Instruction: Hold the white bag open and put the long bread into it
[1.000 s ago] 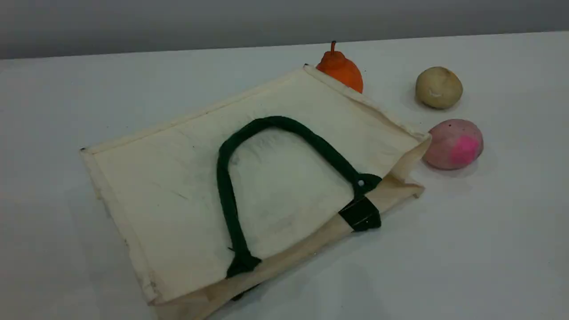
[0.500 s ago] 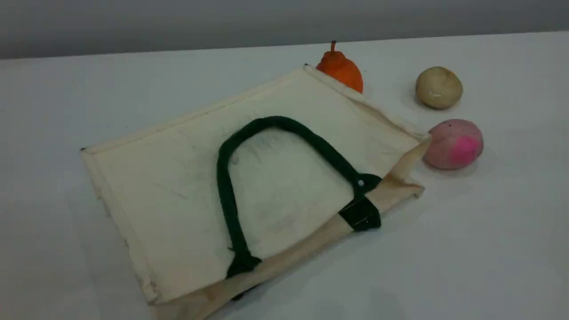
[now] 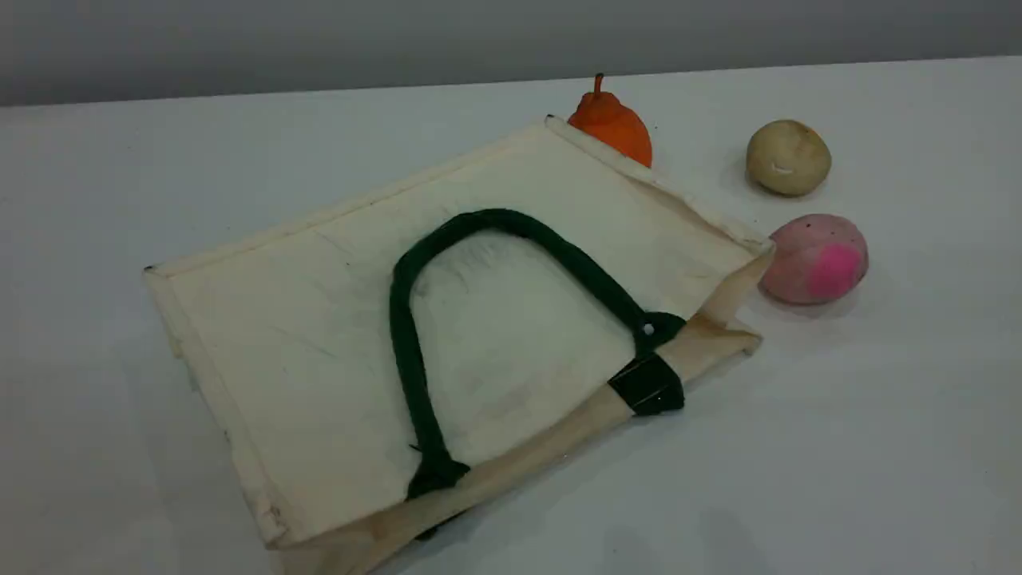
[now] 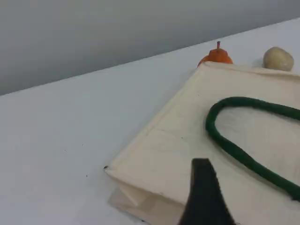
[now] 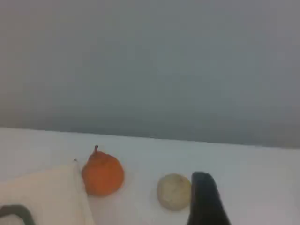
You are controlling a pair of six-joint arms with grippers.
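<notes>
The white bag (image 3: 319, 319) lies flat across the middle of the table, its mouth toward the right. One dark green rope handle (image 3: 407, 319) is folded back on top of it. The left wrist view looks over the bag's (image 4: 187, 140) closed bottom corner, with one dark fingertip (image 4: 202, 197) above the cloth and nothing against it. The right wrist view looks past the bag's far corner (image 5: 42, 192), and its fingertip (image 5: 204, 197) is bare too. Neither arm appears in the scene view. The long bread shows in no view.
An orange pear-shaped fruit (image 3: 611, 124) with a stem sits behind the bag's far corner. A round beige bun (image 3: 788, 157) lies to its right. A pink-spotted round bun (image 3: 816, 258) rests just beside the bag's mouth corner. A grey wall runs behind the table.
The bag's upper mouth corner beside the pink bun looks the same as a second ago. Faint shadows drift over the near table.
</notes>
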